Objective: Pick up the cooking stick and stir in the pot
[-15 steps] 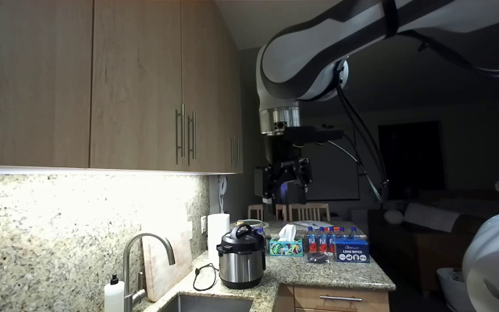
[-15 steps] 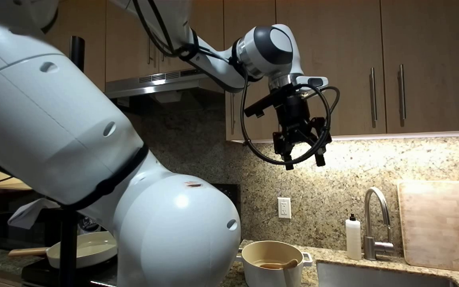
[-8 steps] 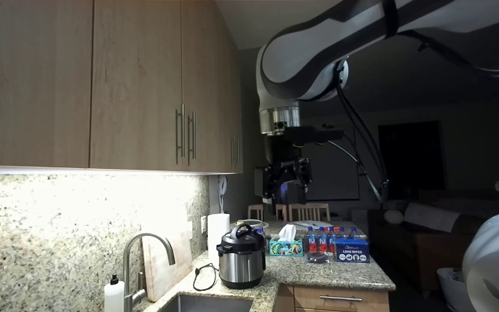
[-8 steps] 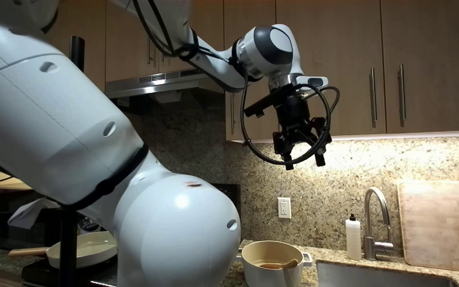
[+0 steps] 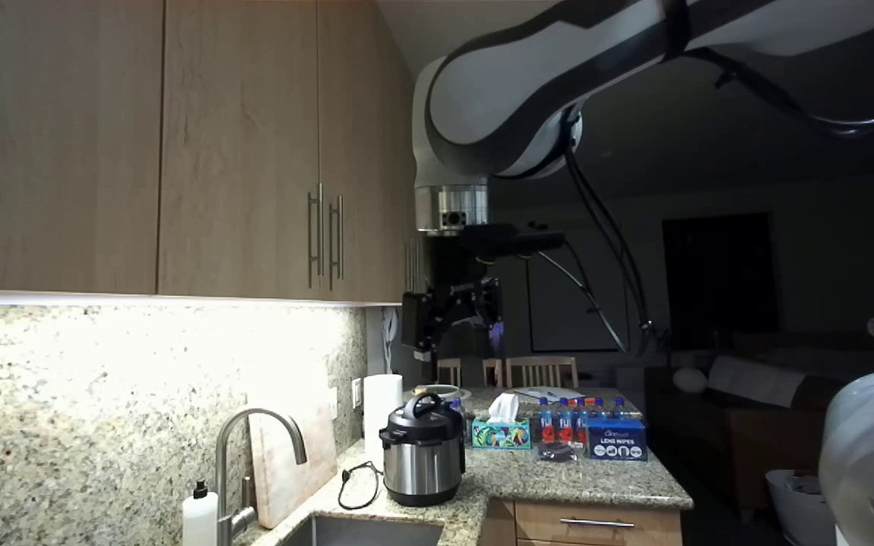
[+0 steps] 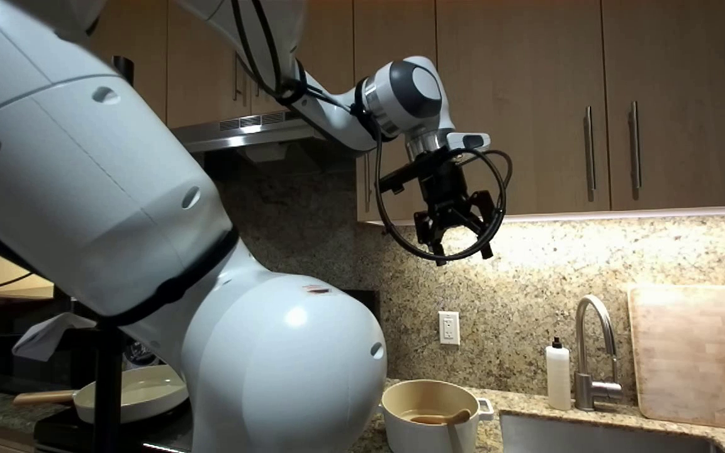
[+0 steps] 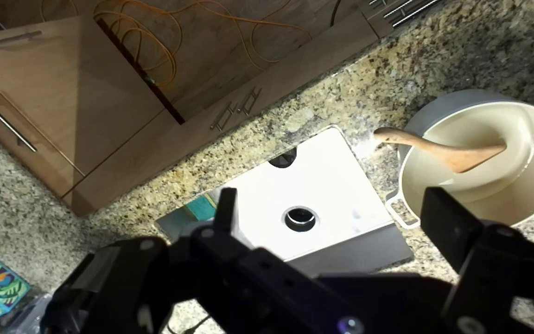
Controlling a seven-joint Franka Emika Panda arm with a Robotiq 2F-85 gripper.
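A wooden cooking stick [image 7: 466,157] rests in the cream-coloured pot [image 7: 522,208], its handle end jutting out over the rim. An exterior view also shows the stick [image 6: 452,418] leaning in the pot [image 6: 413,434] on the counter, beside the sink. High above the counter, well clear of both, hangs my black gripper [image 6: 463,257]. In the wrist view the gripper [image 7: 331,197] has its fingers wide apart, with only the sink far below between them; the right finger overlaps the pot's near side. The pot does not show where the gripper [image 5: 456,349] faces the pressure cooker.
The sink [image 7: 313,171] lies beside the pot, with a curved faucet [image 6: 595,352] and soap bottle [image 6: 558,377] behind it. A pressure cooker [image 5: 423,455] and tissue box [image 5: 501,434] stand farther along the counter. Upper cabinets [image 6: 526,113] hang close behind the gripper. A pan [image 6: 142,396] is on the stove.
Over the last half second the arm and gripper have shifted left in both exterior views, with the wrist slightly lower in one of them. The fingers remain apart; stick and pot have not moved.
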